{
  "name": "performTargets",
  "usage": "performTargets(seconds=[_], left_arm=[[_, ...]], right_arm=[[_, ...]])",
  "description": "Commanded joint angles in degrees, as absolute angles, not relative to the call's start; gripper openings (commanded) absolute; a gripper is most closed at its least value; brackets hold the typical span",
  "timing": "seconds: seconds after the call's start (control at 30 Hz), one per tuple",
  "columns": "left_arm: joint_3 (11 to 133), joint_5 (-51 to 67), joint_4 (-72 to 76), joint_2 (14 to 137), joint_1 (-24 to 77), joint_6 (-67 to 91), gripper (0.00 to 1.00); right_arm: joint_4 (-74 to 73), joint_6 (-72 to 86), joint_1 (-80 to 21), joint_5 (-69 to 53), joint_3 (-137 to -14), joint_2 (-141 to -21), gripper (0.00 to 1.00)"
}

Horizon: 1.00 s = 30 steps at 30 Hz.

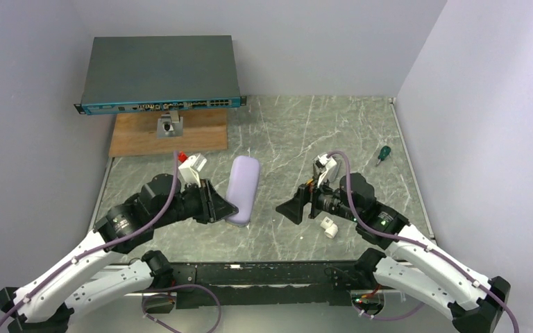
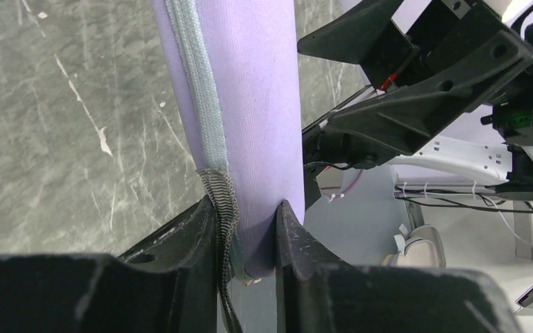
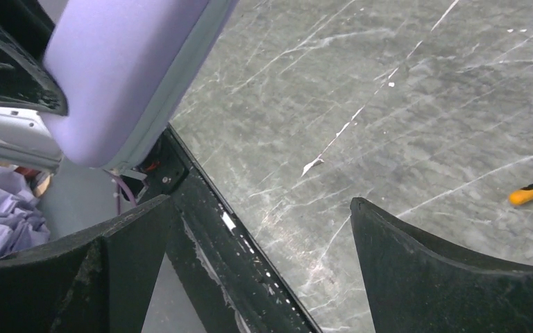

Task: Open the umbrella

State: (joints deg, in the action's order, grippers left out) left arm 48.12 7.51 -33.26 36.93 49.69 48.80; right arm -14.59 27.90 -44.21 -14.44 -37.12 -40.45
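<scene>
Umbrella case (image 1: 243, 187) x1 | L gripper (image 2: 246, 209) pinching its end | R gripper (image 3: 260, 202) wide open, empty | screwdriver (image 1: 384, 154) x1

Upper left: dark grey network switch (image 1: 159, 73), ports along its front edge. Just below: wooden board (image 1: 139, 135) carrying a small metal bracket (image 1: 169, 125). Centre: zippered lavender case (image 1: 242, 189), long axis near vertical in frame. Right: green-handled screwdriver (image 1: 384, 154) on grey veined table (image 1: 284, 132), well apart from the case.
</scene>
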Motion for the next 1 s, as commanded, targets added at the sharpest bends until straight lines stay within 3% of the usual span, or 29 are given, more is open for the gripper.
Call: performTargets(seconds=[0.0,0.23,0.53,0.63,0.8,0.97], left_arm=[[58.3,4.9,-39.6,39.8,49.7,48.2,0.0],[66.5,1.3,-51.2,46.4,49.7,47.3,0.0],[76.4,-3.0,-65.7,55.8,50.3,42.9,0.0],[70.6,-16.2,-69.0,55.4,52.3,46.0,0.0],[75.4,-33.5,-89.2,65.5,58.9,58.9,0.0],[76.7,-33.1,-84.6,67.5,60.6,55.0,0.0]], right_arm=[[-10.5,24.4,-46.8,-9.9,-36.7,-41.0,1.0],[-1.8,21.5,-55.1,-11.2,-33.4,-42.1,0.99],[-0.3,17.0,-70.6,9.7,-32.9,-45.7,0.98],[1.2,17.6,-72.4,12.6,-32.8,-47.9,0.98],[1.7,17.9,-75.4,18.6,-33.1,-51.6,0.97],[6.4,16.9,-77.9,17.7,-31.6,-52.8,0.97]])
